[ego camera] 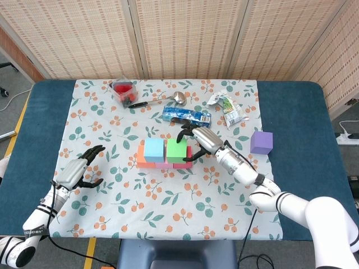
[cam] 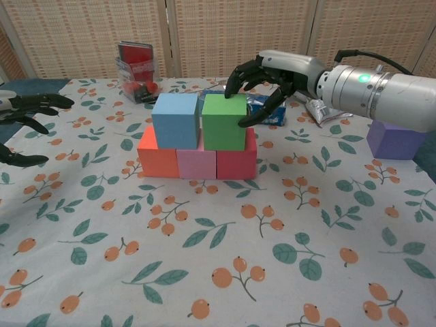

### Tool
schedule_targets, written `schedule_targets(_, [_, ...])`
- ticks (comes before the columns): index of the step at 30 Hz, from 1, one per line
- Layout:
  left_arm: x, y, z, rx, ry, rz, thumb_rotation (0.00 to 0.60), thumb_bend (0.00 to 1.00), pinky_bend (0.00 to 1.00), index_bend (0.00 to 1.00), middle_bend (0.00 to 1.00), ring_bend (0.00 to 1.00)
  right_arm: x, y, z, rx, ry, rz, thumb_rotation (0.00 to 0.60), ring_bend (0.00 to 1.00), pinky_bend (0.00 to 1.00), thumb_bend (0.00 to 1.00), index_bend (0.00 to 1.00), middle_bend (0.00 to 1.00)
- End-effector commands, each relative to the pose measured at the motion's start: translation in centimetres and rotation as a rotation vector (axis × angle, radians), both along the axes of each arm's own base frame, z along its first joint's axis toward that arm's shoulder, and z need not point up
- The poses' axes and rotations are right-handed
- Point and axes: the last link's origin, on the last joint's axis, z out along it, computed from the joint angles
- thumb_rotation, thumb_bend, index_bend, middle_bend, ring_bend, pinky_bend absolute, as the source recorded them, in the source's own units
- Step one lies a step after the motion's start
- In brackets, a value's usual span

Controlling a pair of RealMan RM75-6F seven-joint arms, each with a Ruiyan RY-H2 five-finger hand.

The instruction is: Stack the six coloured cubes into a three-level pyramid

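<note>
Partly hidden right hand [cam: 262,82] on green cube [cam: 224,122], left hand [cam: 24,126] cropped

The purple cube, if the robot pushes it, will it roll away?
Probably not. The purple cube has flat faces and sits flat on the table, so it should slide rather than roll. It looks solid and stiff like the green cube, so an open hand could likely lift it without squashing it.
</note>
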Motion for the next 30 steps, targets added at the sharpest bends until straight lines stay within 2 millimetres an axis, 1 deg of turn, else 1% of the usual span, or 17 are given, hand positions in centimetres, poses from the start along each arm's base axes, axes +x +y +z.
schedule_targets(1, [0.0, 0.0, 0.0, 0.001, -0.002, 0.000, 0.600, 0.31, 0.20, 0.03, 0.01, 0.00, 0.0, 0.0, 0.0, 0.000, 0.010, -0.002, 0.600, 0.05, 0.08, 0.06, 0.14, 0.32])
schedule_targets(3, [-0.1, 0.0, 0.1, 0.002, -0.001, 0.000, 0.600, 0.31, 0.20, 0.03, 0.01, 0.00, 0.0, 0.0, 0.1, -0.001, 0.022, -0.005, 0.600, 0.03, 0.06, 0.06, 0.11, 0.30])
schedule_targets(5, [-0.1, 0.0, 0.1, 0.002, -0.001, -0.001, 0.600, 0.31, 0.20, 0.03, 0.01, 0.00, -0.1, 0.1, 0.2, -0.003, 0.033, -0.005, 0.600, 0.02, 0.05, 0.06, 0.10, 0.29])
schedule_targets(15, [-0.1, -0.2, 0.1, 0.003, -0.002, -0.005, 0.600, 0.31, 0.20, 0.03, 0.01, 0.00, 0.5, 0.6, 0.5, -0.001, 0.042, -0.006, 0.600, 0.02, 0.05, 0.06, 0.10, 0.29])
schedule_targets(20, [-0.2, -0.2, 0.2, 0.000, 0.002, -0.002, 0.600, 0.31, 0.20, 0.03, 0.00, 0.00, 0.4, 0.9, 0.7, -0.007, 0.041, -0.003, 0.600, 0.02, 0.05, 0.06, 0.10, 0.29])
schedule_targets(24, [-0.2, -0.3, 0.2, 0.002, -0.001, -0.005, 0.600, 0.31, 0.20, 0.03, 0.00, 0.00, 0.4, 1.0, 0.8, -0.012, 0.046, 0.003, 0.600, 0.01, 0.04, 0.03, 0.09, 0.26])
schedule_targets(26, [-0.2, -0.3, 0.2, 0.003, -0.002, -0.006, 0.600, 0.31, 0.20, 0.03, 0.00, 0.00, 0.4, 1.0, 0.9, -0.015, 0.048, 0.005, 0.600, 0.01, 0.04, 0.01, 0.07, 0.25])
schedule_targets(30, [-0.2, -0.3, 0.2, 0.001, -0.003, -0.005, 0.600, 0.31, 0.20, 0.03, 0.00, 0.00, 0.5, 1.0, 1.0, -0.022, 0.050, 0.010, 0.600, 0.00, 0.03, 0.00, 0.04, 0.22])
